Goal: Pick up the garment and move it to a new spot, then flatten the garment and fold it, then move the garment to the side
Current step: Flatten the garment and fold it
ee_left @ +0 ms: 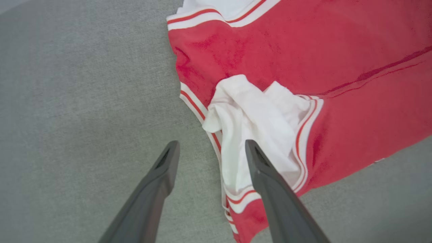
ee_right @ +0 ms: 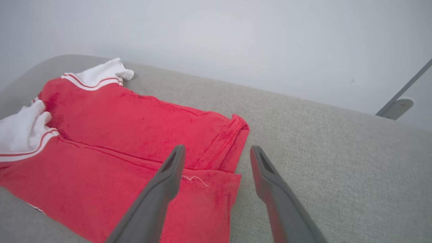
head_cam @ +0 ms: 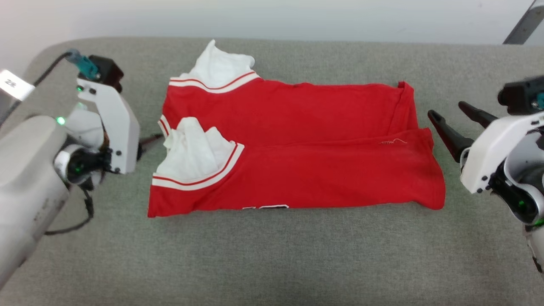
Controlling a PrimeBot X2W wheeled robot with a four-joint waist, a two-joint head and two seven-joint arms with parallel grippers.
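Note:
The garment (head_cam: 297, 148), a red shirt with white sleeves and striped trim, lies on the grey padded table (head_cam: 272, 255), folded lengthwise into a wide band. Both sleeves lie at the left, and a bit of black-and-white print peeks out at its near edge. My left gripper (head_cam: 151, 140) is at the sleeve end, open and holding nothing. In the left wrist view its fingers (ee_left: 212, 143) straddle the garment's (ee_left: 303, 50) striped edge by the crumpled white sleeve. My right gripper (head_cam: 446, 109) hovers just off the hem end, open and empty (ee_right: 217, 147), above the hem corner of the garment (ee_right: 118, 135).
A pale wall runs behind the table's far edge. A grey metal strut (head_cam: 525, 23) leans at the far right, with its foot (ee_right: 395, 108) past the table. Bare table surface lies in front of the garment and on both sides of it.

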